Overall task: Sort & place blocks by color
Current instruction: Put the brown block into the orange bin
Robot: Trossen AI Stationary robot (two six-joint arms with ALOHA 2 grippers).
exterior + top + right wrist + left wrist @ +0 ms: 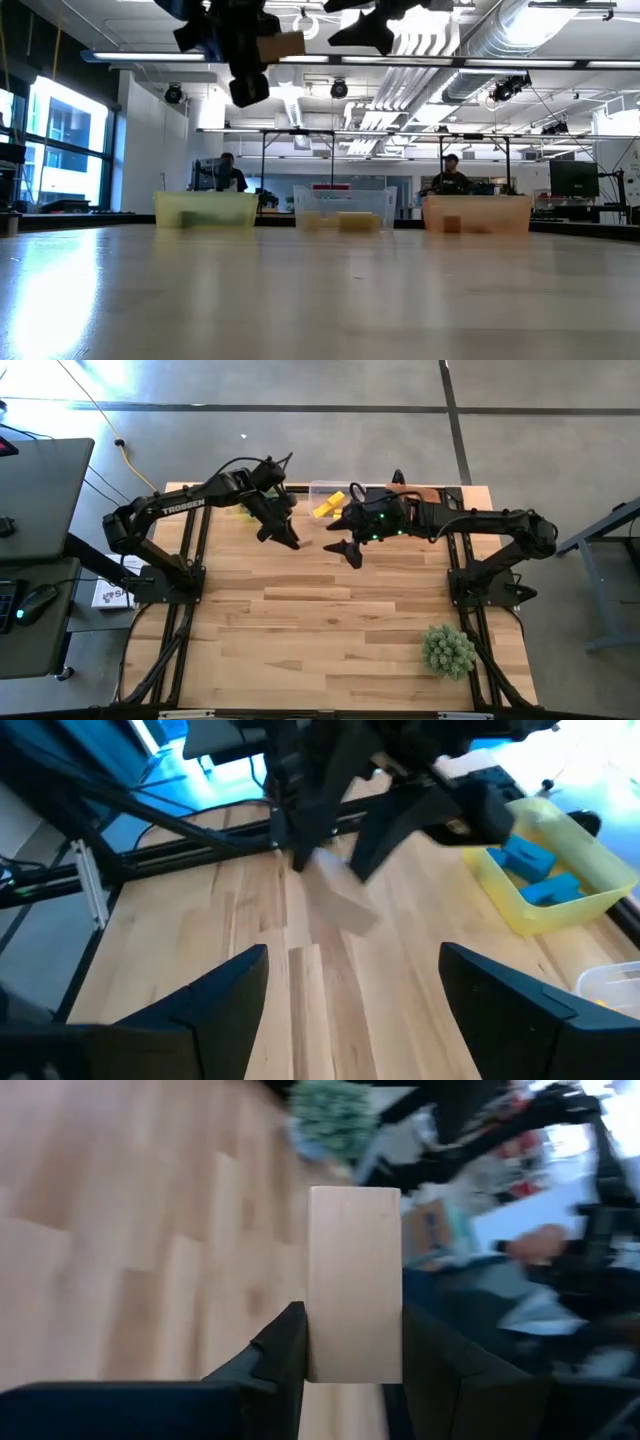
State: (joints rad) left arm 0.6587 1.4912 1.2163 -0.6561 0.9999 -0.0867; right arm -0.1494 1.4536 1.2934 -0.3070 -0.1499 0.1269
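My left gripper (284, 537) hangs high over the far middle of the table, shut on a plain light wood bar (354, 1270) that also shows in the low view (282, 45). My right gripper (349, 550) is open and empty just to its right, also raised, and shows from the side in the low view (368, 28). In its own wrist view (350, 1010) it looks at the left gripper and the bar (340, 905). Blue blocks (535, 870) lie in the yellow bin (590, 860). Yellow blocks (329, 505) lie in the clear bin (322, 488). My left gripper pinches the plain wood bar between its two fingers (283, 1355), on opposite long sides near one end (354, 1365). The rest of the bar sticks out past the fingertips. The bar is lifted well clear of the table.
Three bins stand in a row along the far edge: yellow (205, 210), clear (340, 208) and orange (478, 212). A spiky green plant ball (447, 650) sits near the table's near right corner. People sit in the room beyond the table.
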